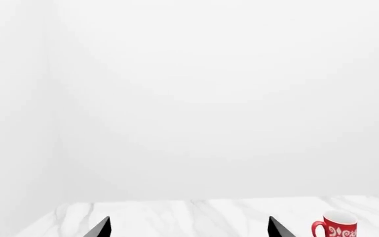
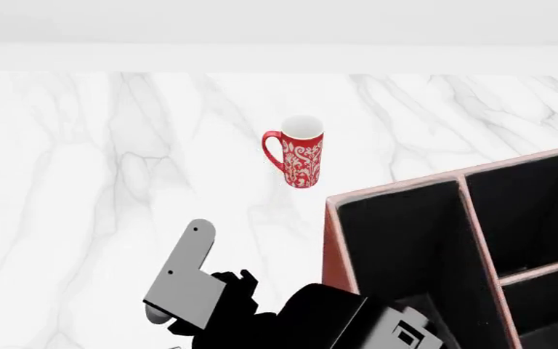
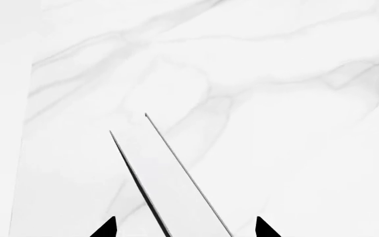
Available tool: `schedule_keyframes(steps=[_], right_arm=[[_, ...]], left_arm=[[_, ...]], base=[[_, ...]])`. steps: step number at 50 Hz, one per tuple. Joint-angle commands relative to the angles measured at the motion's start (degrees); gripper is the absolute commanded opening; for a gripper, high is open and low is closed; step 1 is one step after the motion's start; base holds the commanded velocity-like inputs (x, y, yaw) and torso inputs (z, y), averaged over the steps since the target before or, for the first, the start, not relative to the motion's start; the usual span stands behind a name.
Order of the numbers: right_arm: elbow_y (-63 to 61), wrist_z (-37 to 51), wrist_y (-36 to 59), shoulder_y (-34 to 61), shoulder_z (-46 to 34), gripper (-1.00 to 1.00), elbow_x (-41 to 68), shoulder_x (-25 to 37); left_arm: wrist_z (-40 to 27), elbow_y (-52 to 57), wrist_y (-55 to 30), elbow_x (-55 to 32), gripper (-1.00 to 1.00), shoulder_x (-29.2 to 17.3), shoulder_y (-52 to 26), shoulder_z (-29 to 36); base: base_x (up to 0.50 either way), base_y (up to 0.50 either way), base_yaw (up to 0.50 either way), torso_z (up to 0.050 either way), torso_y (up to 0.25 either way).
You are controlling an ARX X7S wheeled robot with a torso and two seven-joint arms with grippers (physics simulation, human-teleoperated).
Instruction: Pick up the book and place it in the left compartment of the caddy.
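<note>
White-edged book [image 3: 170, 187] juts between the right end effector's [image 3: 184, 228] fingertips; whether gripped, I cannot tell.

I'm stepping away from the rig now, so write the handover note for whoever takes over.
Left gripper: open, empty, pointed over the table edge towards the wall.
Right gripper: open, fingertips either side of the book with a gap on both sides; no grasp.
The book is out of the head view.
Caddy is at the right, past the mug. No book shows in its left compartment, whose near end the arm hides.
Done: right gripper lined up.
Left: grip, lift, place.
</note>
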Motion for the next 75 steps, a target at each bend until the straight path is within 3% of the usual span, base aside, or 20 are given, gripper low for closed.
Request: schedule_keyframes(steps=[1, 40, 71, 72, 75], right_arm=[[2.4, -0.58, -1.68, -0.71, -1.01, 1.0, -1.22, -1.36], [11.4, -1.31, -8.1, -2.4, -4.18, 1.0, -6.69, -4.68], [11.39, -1.86, -7.34, -2.43, -4.94, 1.0, -6.25, -5.0], [11.42, -1.69, -7.58, -2.48, -4.83, -1.0, -6.34, -4.97], [11.09, -0.99, -7.89, -2.7, -4.53, -1.0, -6.43, -4.8]], left_arm=[[-0.05, 0.34, 0.19, -0.54, 1.0, -0.27, 0.28, -0.25], [-0.58, 1.13, 1.08, -1.84, 1.0, -1.01, 1.14, -0.92], [-1.06, 1.72, 1.69, -2.81, 1.0, -1.71, 1.68, -1.28], [-1.1, 1.74, 1.67, -2.84, 1.0, -1.73, 1.68, -1.28], [-1.15, 1.81, 1.74, -2.98, 1.0, -1.79, 1.78, -1.42]], base=[[0.0, 0.0, 0.0, 0.0, 0.0], [0.0, 0.0, 0.0, 0.0, 0.0], [0.0, 0.0, 0.0, 0.0, 0.0], [0.0, 0.0, 0.0, 0.0, 0.0], [0.0, 0.0, 0.0, 0.0, 0.0]])
